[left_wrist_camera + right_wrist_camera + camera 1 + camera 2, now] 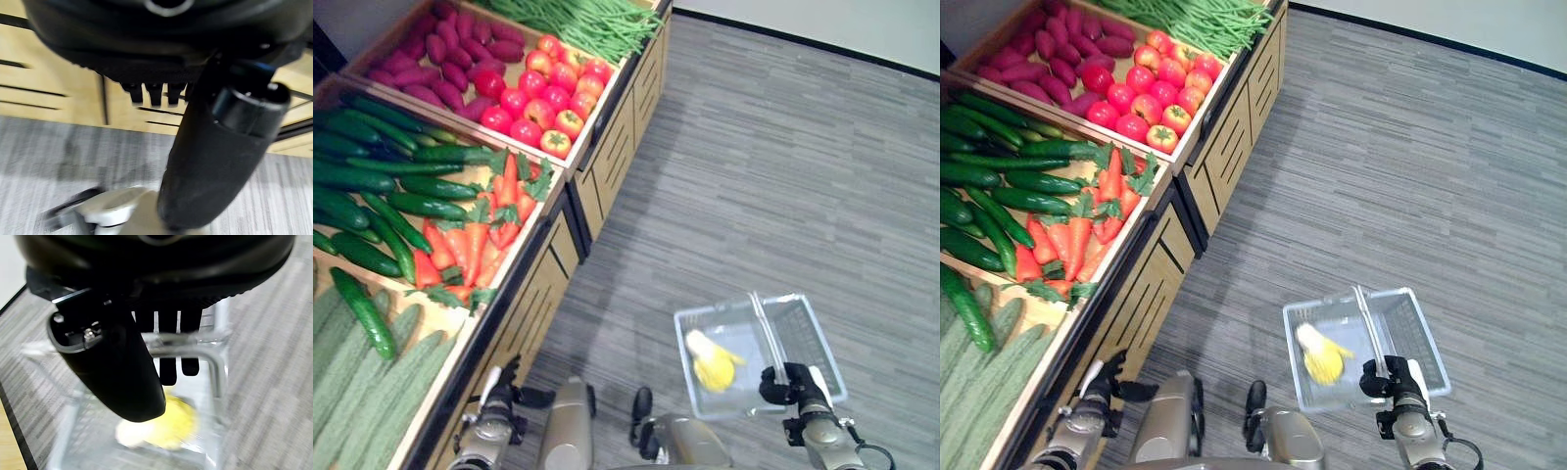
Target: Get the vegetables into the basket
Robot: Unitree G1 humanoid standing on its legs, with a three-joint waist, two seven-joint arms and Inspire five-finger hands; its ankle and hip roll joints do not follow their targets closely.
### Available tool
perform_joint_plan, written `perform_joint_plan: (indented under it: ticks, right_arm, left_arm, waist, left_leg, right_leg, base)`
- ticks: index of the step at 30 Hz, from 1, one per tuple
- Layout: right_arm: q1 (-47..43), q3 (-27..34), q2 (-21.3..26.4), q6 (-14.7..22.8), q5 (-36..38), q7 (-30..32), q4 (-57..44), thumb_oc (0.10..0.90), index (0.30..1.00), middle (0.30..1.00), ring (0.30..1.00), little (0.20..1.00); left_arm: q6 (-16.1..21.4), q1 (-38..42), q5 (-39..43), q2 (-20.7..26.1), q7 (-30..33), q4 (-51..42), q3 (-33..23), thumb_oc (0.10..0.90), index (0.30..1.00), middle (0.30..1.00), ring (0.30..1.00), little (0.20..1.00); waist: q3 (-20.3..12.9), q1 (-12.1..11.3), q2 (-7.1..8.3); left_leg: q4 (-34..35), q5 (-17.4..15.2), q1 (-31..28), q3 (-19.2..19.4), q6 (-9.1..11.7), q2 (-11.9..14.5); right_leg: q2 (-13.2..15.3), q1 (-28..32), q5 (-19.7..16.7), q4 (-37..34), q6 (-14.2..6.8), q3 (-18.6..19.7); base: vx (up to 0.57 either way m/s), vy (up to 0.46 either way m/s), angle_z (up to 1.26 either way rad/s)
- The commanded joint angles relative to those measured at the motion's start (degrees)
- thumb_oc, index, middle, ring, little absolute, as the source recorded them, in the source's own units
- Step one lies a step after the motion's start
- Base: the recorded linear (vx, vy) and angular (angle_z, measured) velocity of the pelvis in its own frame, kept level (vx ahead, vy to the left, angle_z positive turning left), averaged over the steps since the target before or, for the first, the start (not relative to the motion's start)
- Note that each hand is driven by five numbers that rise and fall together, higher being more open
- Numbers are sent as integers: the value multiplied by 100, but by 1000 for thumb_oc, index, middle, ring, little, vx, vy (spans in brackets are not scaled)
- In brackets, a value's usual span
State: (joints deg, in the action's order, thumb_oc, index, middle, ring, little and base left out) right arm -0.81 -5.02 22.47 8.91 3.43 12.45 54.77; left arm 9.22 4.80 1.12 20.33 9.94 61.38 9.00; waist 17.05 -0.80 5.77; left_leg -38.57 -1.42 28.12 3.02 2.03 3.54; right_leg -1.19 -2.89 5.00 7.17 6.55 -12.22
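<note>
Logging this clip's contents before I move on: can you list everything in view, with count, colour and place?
basket: one, clear plastic, held over the grey floor at the robot's right
yellow vegetable: one, yellow and pale, inside the basket
carrots: a pile, orange with green tops, middle bin of the stand
cucumbers: many, dark green, bin left of the carrots
tomatoes: many, red, upper bin
sweet potatoes: many, purple-red, left of the tomatoes
green beans: a heap, green, far bin
produce stand: one, light wood
left hand: dark, low beside the stand
right hand: dark, curled round the basket's handle
</note>
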Motion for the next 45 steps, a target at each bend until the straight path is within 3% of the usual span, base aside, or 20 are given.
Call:
perform_joint_plan:
  ticks: [1,2,4,5,8,13,24,27,29,30,31,32,33,34,35,37,39,41,45]
  right_arm:
    - [184,216,587,500,262,280,-469,400,300,300,300,300]
    - [163,195,584,506,230,268,-436,400,300,300,300,300]
    - [162,185,570,504,204,255,-410,400,300,300,300,300]
    - [285,224,486,503,146,230,-474,400,300,300,300,300]
    - [282,233,469,493,116,220,-438,400,300,300,300,300]
    - [195,82,380,453,-38,167,-479,400,300,300,300,300]
    - [79,30,319,404,-109,158,-403,400,300,300,300,300]
    - [-81,-80,311,390,-205,146,-425,400,300,300,300,300]
    - [-93,-97,312,399,-209,157,-501,400,300,300,300,300]
    - [-174,-117,307,371,-228,198,-466,400,300,300,300,300]
    - [-176,-118,308,372,-228,199,-465,400,300,300,300,300]
    - [-202,-144,284,350,-227,205,-427,400,300,300,300,300]
    - [-203,-146,284,351,-227,205,-425,400,300,300,300,300]
    - [-218,-123,307,346,-183,220,-403,400,300,300,300,300]
    - [-220,-124,306,346,-183,220,-402,400,300,300,300,300]
    - [-144,-80,323,339,-161,203,-471,400,300,300,300,300]
    - [-65,-55,338,322,-198,169,-450,400,300,300,300,300]
    - [-72,-85,401,339,-275,143,-428,400,300,300,300,300]
    - [-125,-32,590,399,-166,188,-312,400,300,300,300,300]
  left_arm:
    - [62,-264,-96,-191,108,54,152,900,1000,1000,1000,1000]
    - [59,-283,-142,-185,125,93,144,900,1000,1000,1000,1000]
    - [45,-300,-191,-178,124,148,144,900,1000,1000,1000,1000]
    - [12,-382,-320,-175,102,282,94,900,1000,1000,1000,1000]
    - [16,-406,-434,-157,85,318,113,900,1000,1000,1000,1000]
    - [49,-350,-585,-81,106,234,219,900,1000,1000,1000,1000]
    - [46,-289,-720,-49,111,237,350,900,1000,1000,1000,1000]
    - [14,-389,-805,-12,61,114,377,900,1000,1000,1000,1000]
    - [12,-380,-789,-12,66,106,394,900,1000,1000,1000,1000]
    - [14,-312,-743,-28,93,113,417,900,1000,1000,1000,1000]
    - [15,-312,-742,-28,93,114,416,900,1000,1000,1000,1000]
    - [29,-255,-663,-43,124,183,359,900,1000,1000,1000,1000]
    - [30,-255,-663,-43,124,185,359,900,1000,1000,1000,1000]
    - [52,-211,-599,-66,125,261,330,900,1000,1000,1000,1000]
    - [53,-209,-599,-66,125,262,328,900,1000,1000,1000,1000]
    - [73,-182,-560,-65,116,322,289,900,1000,1000,1000,1000]
    - [64,-198,-550,-93,87,358,292,900,1000,1000,1000,1000]
    - [66,-310,-508,-145,134,397,197,900,1000,1000,1000,1000]
    - [63,-421,-345,-169,122,325,147,900,1000,1000,1000,1000]
  waist:
    - [12,-121,-292]
    - [-41,-186,-340]
    - [-51,-200,-333]
    - [-178,-147,-332]
    - [-237,-152,-311]
    - [-370,-118,-198]
    - [-452,-130,-82]
    - [-281,-182,-213]
    - [-191,-145,-273]
    - [-91,-102,-359]
    - [-77,-87,-354]
    - [-100,-63,-319]
    - [-86,-44,-326]
    - [-79,90,-253]
    - [-81,98,-252]
    - [-140,141,-175]
    - [-215,87,-113]
    - [-303,-10,-60]
    - [-354,-94,-178]
  left_leg:
    - [2752,848,-1022,-222,235,85]
    - [3154,1089,-967,-380,266,116]
    - [3308,1186,-1045,-359,292,142]
    - [3639,1146,-1322,-117,243,188]
    - [3755,1134,-1494,-81,155,101]
    - [3718,863,-1768,219,-41,-66]
    - [3329,369,-1763,358,-219,-263]
    - [3382,235,-2092,427,-433,-268]
    - [3387,231,-2173,381,-451,-245]
    - [3404,188,-2347,302,-457,-250]
    - [3402,181,-2362,289,-456,-258]
    - [3426,105,-2475,209,-352,-262]
    - [3423,96,-2492,189,-350,-259]
    - [3407,-44,-2615,-147,-186,-306]
    - [3409,-36,-2609,-153,-187,-308]
    - [3435,-141,-2736,-367,-79,-279]
    - [3319,-243,-2727,-610,-3,-267]
    - [3314,-236,-2715,-804,80,-180]
    - [3409,19,-2581,-1322,246,125]
  right_leg:
    - [324,-208,-198,313,-967,578]
    - [259,-81,-167,250,-990,629]
    - [260,39,-120,223,-1008,693]
    - [238,53,-26,292,-1054,677]
    - [276,43,-10,370,-1087,761]
    - [496,32,-149,321,-1280,969]
    - [712,38,-445,412,-1505,1010]
    - [790,-678,-1495,2149,-1794,990]
    - [722,-873,-1523,2507,-1777,1066]
    - [826,-1212,-1472,2465,-1642,995]
    - [838,-1196,-1451,2480,-1642,983]
    - [1145,-1267,-1362,1688,-1605,887]
    - [1147,-1234,-1352,1680,-1605,864]
    - [1235,-1291,-1524,251,-1675,1369]
    - [1239,-1282,-1543,226,-1676,1361]
    - [1251,-1234,-1673,-287,-1817,1786]
    - [1219,-1120,-1541,-359,-1825,1729]
    - [1139,-972,-1453,-323,-1767,1361]
    - [848,-814,-991,-112,-1480,1004]
  base:
    - [418,202,-39]
    - [249,111,-60]
    - [240,101,-82]
    - [264,128,-87]
    - [214,185,-60]
    - [147,149,-21]
    - [69,71,-5]
    - [5,116,-16]
    - [53,76,-28]
    - [105,71,-8]
    - [242,-66,25]
    - [157,-108,28]
    - [383,-341,39]
    - [231,-235,31]
    - [327,-295,40]
    - [263,-237,81]
    - [224,-271,105]
    - [230,-409,134]
    - [136,-309,87]
